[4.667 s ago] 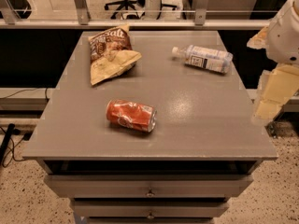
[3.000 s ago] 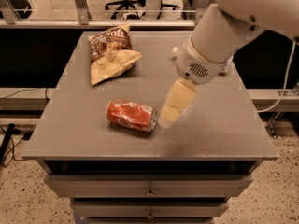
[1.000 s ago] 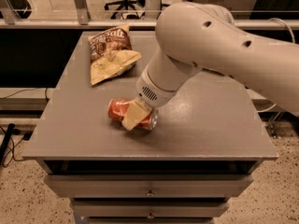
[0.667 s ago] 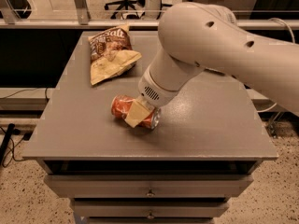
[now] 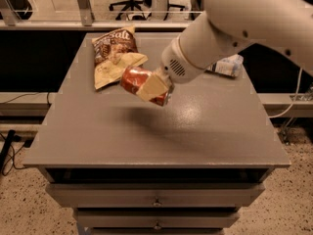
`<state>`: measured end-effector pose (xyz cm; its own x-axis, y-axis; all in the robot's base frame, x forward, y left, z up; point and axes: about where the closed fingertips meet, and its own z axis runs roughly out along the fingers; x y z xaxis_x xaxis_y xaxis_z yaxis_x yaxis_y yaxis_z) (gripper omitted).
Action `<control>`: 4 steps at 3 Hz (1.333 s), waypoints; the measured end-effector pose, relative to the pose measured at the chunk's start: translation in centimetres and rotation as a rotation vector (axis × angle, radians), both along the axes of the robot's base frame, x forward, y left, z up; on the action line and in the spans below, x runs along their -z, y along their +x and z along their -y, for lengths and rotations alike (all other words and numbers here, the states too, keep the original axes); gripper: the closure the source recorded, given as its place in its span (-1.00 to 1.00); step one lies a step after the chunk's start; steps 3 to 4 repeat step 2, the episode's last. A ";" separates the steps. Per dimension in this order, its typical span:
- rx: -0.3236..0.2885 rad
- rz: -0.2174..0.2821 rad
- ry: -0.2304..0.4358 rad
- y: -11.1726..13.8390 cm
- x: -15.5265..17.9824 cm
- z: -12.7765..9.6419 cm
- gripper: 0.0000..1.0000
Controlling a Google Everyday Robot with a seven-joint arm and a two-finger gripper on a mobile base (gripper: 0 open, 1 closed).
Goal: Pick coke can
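Observation:
The coke can point(image 5: 133, 80), red and dented, hangs in the air above the grey table point(image 5: 161, 136), tilted, with its shadow on the tabletop below. My gripper point(image 5: 152, 88) is shut on the can, one cream finger point(image 5: 151, 87) lying across its front. The big white arm reaches in from the upper right and covers part of the can's middle.
A brown and yellow chip bag point(image 5: 115, 53) lies at the back left of the table. A clear plastic bottle with a white label point(image 5: 227, 65) lies at the back right, partly behind the arm. Drawers sit under the tabletop. Office chairs stand beyond a rail.
The gripper closed on the can where it lay and has lifted it off the table, up and toward the back. The chip bag has not moved.

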<state>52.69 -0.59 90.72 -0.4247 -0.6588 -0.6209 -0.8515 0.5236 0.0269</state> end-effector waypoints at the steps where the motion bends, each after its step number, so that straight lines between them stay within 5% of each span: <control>1: -0.041 0.094 0.161 1.2 -4.5 1.5 1.00; 4: -0.078 0.130 0.188 0.9 -5.7 1.3 1.00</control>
